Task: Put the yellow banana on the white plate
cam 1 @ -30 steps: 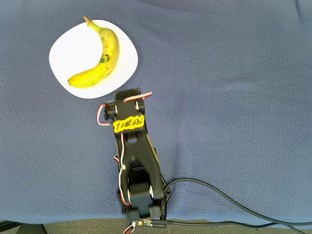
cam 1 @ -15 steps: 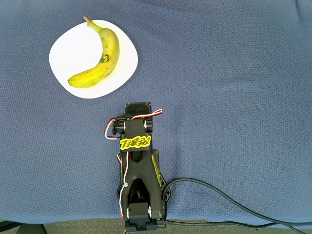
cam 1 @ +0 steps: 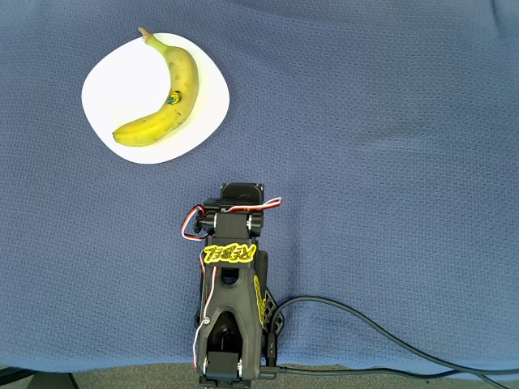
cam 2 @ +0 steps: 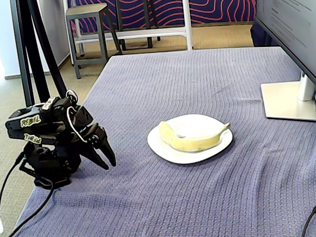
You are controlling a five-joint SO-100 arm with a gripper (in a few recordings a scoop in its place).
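The banana (cam 1: 162, 101) lies on the plate (cam 1: 113, 81) in the upper left of the overhead view, curved, with its brownish stem tip pointing toward the top edge of the frame and a small dark sticker on its right side. In the fixed view the same banana (cam 2: 193, 139) rests across the plate (cam 2: 165, 148) near the middle of the frame, stem tip toward the right. The plate sits flat on the blue-grey cloth (cam 1: 389, 162) that covers the worktop. The black arm (cam 1: 231, 308) is folded low at the bottom centre of the overhead view, with a yellow label on its top and red and white wires looped near its wrist. In the fixed view the pincer (cam 2: 104, 159) hangs at the left of the frame, pointing down and to the right, well apart from the plate; its two dark fingers (cam 2: 108, 152) lie close together with nothing between them, tips just above the cloth. A monitor stand (cam 2: 289, 101) rests at the right edge of the fixed view, and a stool (cam 2: 89, 19) stands on the floor beyond the worktop.
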